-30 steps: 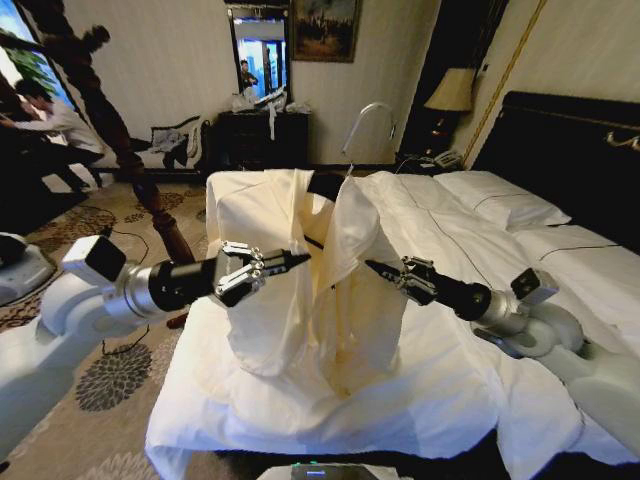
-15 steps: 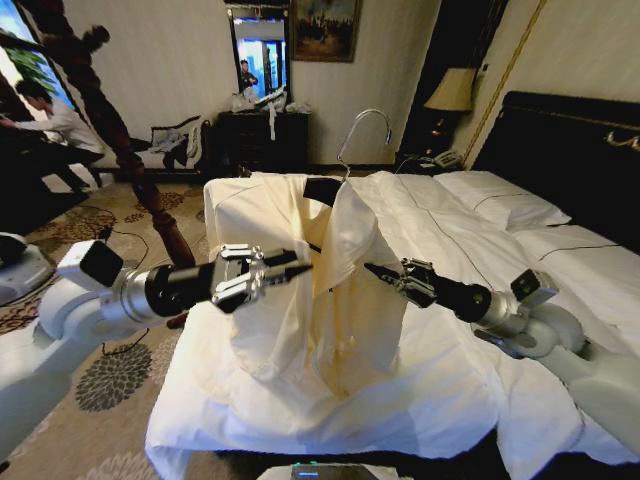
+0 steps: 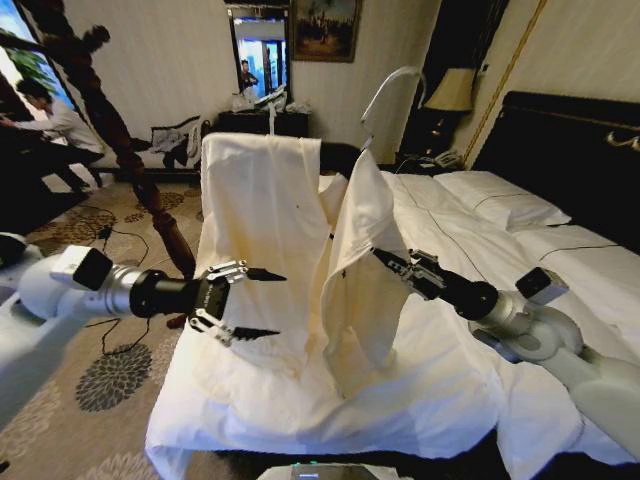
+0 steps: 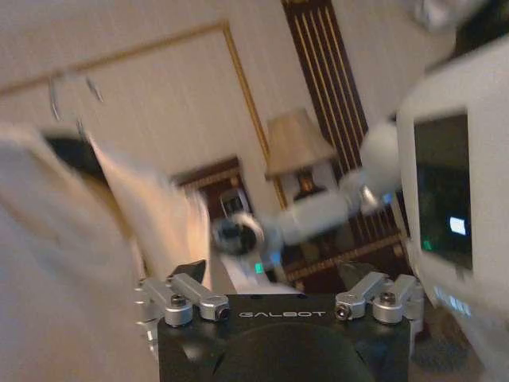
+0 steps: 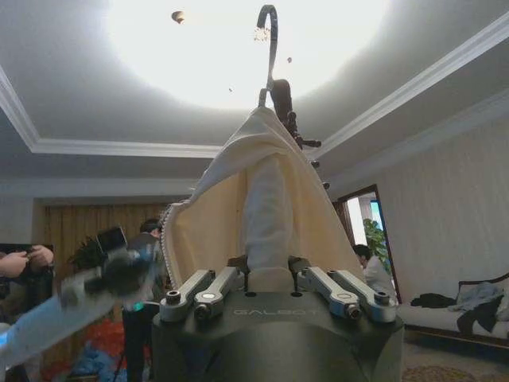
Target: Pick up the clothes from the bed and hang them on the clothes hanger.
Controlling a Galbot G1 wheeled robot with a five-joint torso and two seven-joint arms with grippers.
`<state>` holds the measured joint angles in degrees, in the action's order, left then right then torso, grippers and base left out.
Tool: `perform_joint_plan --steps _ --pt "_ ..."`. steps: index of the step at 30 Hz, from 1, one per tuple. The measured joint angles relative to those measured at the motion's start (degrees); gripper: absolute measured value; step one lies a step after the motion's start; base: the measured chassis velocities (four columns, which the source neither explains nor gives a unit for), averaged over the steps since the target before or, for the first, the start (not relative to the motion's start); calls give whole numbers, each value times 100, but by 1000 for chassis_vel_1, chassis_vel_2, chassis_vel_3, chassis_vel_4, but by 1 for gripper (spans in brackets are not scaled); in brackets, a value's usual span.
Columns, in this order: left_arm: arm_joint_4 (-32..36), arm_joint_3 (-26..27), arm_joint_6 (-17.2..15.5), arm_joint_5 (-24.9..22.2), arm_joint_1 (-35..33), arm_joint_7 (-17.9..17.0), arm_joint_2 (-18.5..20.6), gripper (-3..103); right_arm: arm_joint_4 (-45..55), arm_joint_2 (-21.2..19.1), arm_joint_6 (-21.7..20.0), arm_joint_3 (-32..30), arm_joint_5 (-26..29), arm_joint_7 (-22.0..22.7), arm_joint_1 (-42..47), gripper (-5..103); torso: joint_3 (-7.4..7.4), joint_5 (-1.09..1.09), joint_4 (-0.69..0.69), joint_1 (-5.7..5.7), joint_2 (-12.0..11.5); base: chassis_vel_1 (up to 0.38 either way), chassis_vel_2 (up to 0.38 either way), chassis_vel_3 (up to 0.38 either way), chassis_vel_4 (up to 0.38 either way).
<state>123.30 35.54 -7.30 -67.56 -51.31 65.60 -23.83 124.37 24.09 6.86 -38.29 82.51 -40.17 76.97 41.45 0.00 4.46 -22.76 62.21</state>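
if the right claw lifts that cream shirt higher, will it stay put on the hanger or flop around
The cream shirt looks floppy, draping in loose folds. It probably sways. It may slip, since the hanger sits tilted and the right claw pinches one front edge.

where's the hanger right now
In the head view the hanger is up above the bed, inside the shirt, its hook rising toward the lamp. The right gripper holds the shirt.
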Motion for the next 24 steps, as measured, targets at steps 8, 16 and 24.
perform_joint_plan --steps 8,16,24 --pt "-974 1097 856 825 -92 -1107 168 100 -127 115 22 40 -305 -162 -36 21 0 -1 0 0 0 0 0 0 0" --pt "-1149 1518 1136 1264 -634 -1213 -64 103 -160 131 55 -23 -347 -200 -30 21 0 -1 0 0 0 0 0 0 0" --pt "-946 1094 1148 1428 -571 -2059 -238 92 -92 141 57 -23 -469 -219 -1 21 0 0 1 0 0 0 0 0 0"
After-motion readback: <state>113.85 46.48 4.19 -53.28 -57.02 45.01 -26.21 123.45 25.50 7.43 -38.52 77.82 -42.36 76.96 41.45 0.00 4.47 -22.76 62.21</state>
